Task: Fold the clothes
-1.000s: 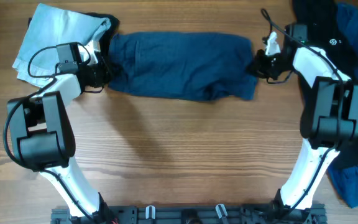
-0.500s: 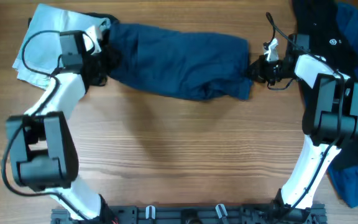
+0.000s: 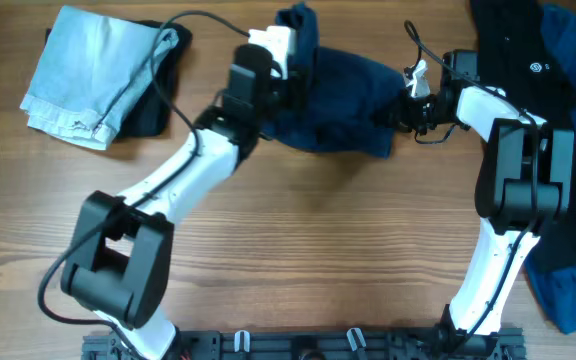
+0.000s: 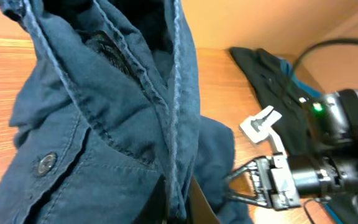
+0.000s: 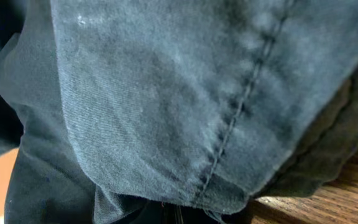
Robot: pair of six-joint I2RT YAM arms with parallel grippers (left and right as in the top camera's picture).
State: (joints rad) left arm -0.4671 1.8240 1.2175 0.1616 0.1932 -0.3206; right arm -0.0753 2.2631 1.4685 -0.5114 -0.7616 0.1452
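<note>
The dark navy shorts (image 3: 340, 92) lie bunched at the back of the table, held at both ends. My left gripper (image 3: 298, 68) is shut on the waistband end and holds it lifted above the rest of the cloth. In the left wrist view a seam of the shorts (image 4: 104, 124) is pinched between the fingers (image 4: 202, 208), with a button (image 4: 44, 163) showing. My right gripper (image 3: 396, 108) is shut on the right end near the table. In the right wrist view the shorts (image 5: 185, 93) fill the frame and hide the fingers.
Folded light-blue denim (image 3: 90, 70) lies at the back left on a black piece (image 3: 153, 108). A black garment (image 3: 513, 45) and bright-blue cloth (image 3: 573, 60) lie at the back right. More blue cloth (image 3: 573, 292) lies at the front right. The right gripper shows in the left wrist view (image 4: 263, 180).
My left gripper has swung from the far left toward the right, carrying the shorts' left end up and over the rest. The right gripper has stayed almost in place.
</note>
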